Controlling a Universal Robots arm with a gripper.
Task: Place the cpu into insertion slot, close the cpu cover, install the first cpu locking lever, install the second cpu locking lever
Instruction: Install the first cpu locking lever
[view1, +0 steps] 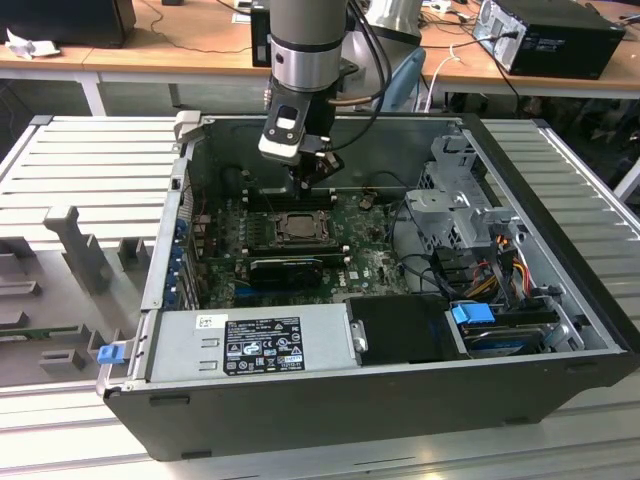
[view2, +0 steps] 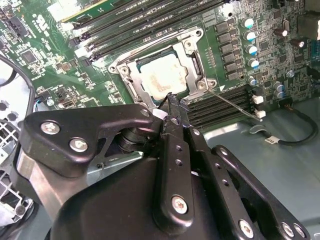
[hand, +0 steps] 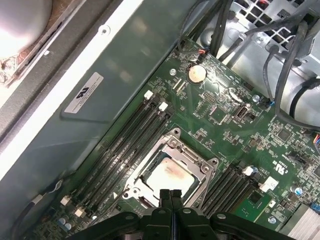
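The cpu (view2: 161, 77) lies flat in the insertion slot (view2: 196, 64) on the green motherboard (hand: 225, 125), its pale metal face up. The cpu cover (hand: 196, 163), a silvery frame plate, is folded down around the chip. A thin wire locking lever (view2: 232, 101) juts out from one corner of the socket over the memory slots. My gripper (hand: 170, 196) hangs just above the socket's edge with its black fingertips pressed together and nothing between them. In the exterior view the gripper (view1: 310, 186) sits over the far side of the cpu (view1: 297, 227).
Long black memory slots (hand: 131, 136) flank the socket on both sides. The case's rear wall (hand: 125, 65) is close behind the gripper. A power supply (view1: 255, 345) fills the near corner, and a drive cage (view1: 455, 205) with cable bundles (view1: 500, 260) stands at the exterior view's right.
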